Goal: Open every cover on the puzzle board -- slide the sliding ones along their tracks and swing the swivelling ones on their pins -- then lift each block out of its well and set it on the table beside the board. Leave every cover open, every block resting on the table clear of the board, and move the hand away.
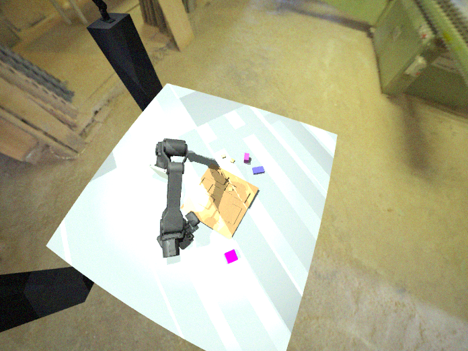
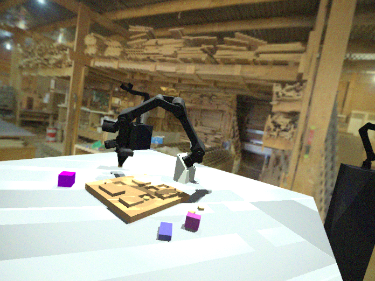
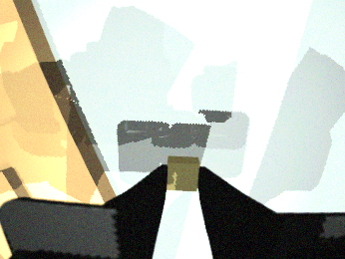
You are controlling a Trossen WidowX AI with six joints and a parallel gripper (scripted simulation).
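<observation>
The tan puzzle board lies on the table. Raised covers, such as a large one and another, stand on it among dark recesses. A tiny yellow piece sits on the board. My gripper is shut on a small olive-yellow block, above the table just off the board's edge. A purple cube, a magenta block and a blue block lie on the table off the board.
Two tiny yellow blocks lie on the table near the magenta block. The arm's pale base mount stands behind the board in the exterior view. Dark posts stand beyond the table's edges.
</observation>
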